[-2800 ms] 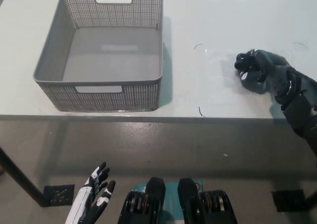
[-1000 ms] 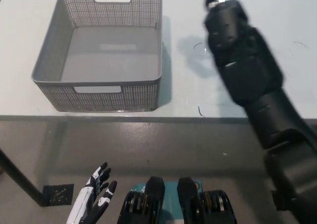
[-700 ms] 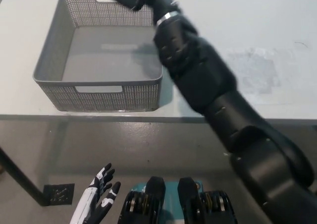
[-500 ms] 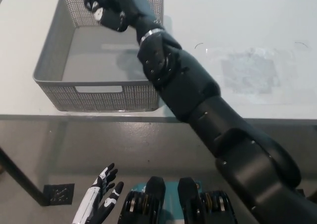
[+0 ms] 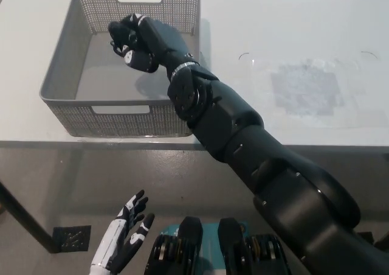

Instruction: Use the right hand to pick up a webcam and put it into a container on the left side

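Observation:
My black right hand (image 5: 138,44) hangs over the inside of the grey perforated basket (image 5: 67,101) at the table's left. Its fingers are curled shut around a small black webcam (image 5: 120,42), of which only a dark lump and a pale spot show at the fist's left side. The black arm reaches diagonally up from the bottom right and covers the basket's right wall. My white left hand (image 5: 121,244) rests low at the lower left, below the table's edge, fingers spread and holding nothing.
The white table (image 5: 292,31) stretches to the right of the basket, with a dull scuffed patch (image 5: 304,86) on it. Its front edge runs across the middle of the picture; grey floor lies below.
My right hand lifted the webcam from the table's right side, swung it left across the table and over the basket, and now holds it up there.

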